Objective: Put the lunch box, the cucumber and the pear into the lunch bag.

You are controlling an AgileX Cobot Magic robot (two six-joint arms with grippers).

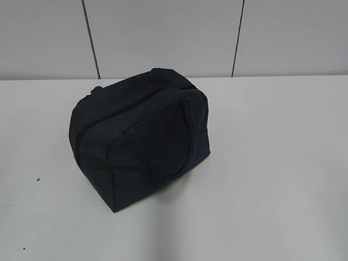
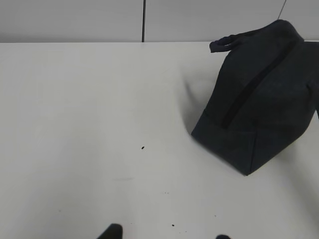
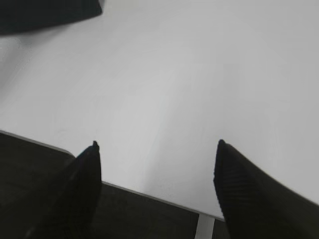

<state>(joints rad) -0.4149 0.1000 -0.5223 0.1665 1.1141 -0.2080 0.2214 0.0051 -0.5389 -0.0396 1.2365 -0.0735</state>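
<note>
Lunch bag (image 1: 140, 138) is sitting zipped at centre frame on the white table (image 1: 283, 163); no food is showing. Left gripper (image 2: 167, 234) and right gripper (image 3: 157, 169) are hovering open, empty. Unzipping looks due next.

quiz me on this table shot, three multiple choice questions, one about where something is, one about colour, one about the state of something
1. Where does the lunch bag stand?
A. Around the middle of the white table
B. Hanging off the table's right edge
C. On the floor

2. What colour is the bag?
A. Red
B. Dark navy
C. Yellow

3. How is the right gripper?
A. Clamped on the bag's handle
B. Holding a pear
C. Open and empty

Answers: 1 A, the exterior view shows it mid-table with bare surface all round. 2 B, its fabric is very dark blue in every view. 3 C, the right wrist view shows its fingers wide apart over bare table.
</note>
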